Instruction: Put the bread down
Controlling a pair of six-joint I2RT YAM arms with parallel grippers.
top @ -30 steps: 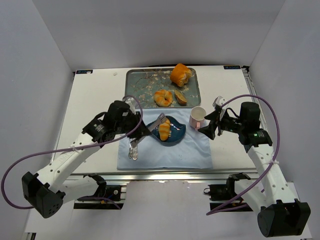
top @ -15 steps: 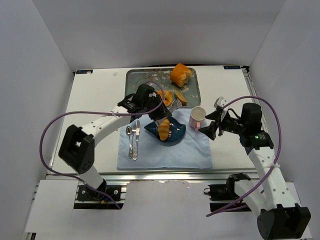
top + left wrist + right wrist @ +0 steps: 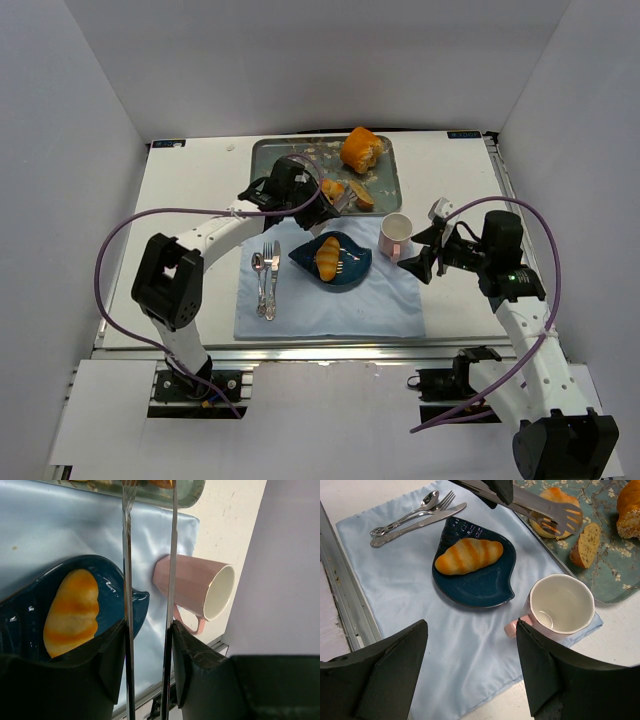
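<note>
From the top camera, the bread roll [image 3: 328, 257] lies on the dark blue plate [image 3: 352, 272], which sits on the pale blue cloth [image 3: 330, 315] in the middle of the counter [image 3: 190, 220]. A second ago the tongs [image 3: 336, 199] were down at that plate. Now the left pincer [image 3: 312, 192] has carried them back over the patterned tray [image 3: 272, 160] at the far side, apart from the plate. The roll has stayed where it was set, so I judge the placing done. The tongs are either retiring or going for another piece. The right pincer [image 3: 421, 258] hangs near the pink mug [image 3: 396, 234], as before.

In the left wrist view, the left pincer [image 3: 148, 647] is clamped on the tongs [image 3: 127, 570]. Their two steel arms run up between its fingers, spread apart. Nothing shows between them here, though their tips run out of frame at the top. Below them the bread roll [image 3: 72, 612] rests on the plate, with the mug just beside the plate's pointed end.

In the right wrist view, the right pincer [image 3: 470, 670] stands wide apart and empty above the cloth. The bread roll [image 3: 469, 555] lies whole on the plate, touched by nothing. The tongs' slotted tips are over a round bun [image 3: 555, 497] on the tray, and I cannot tell whether they touch it. The cutlery [image 3: 415, 517] lies on the cloth beyond the plate.
</note>
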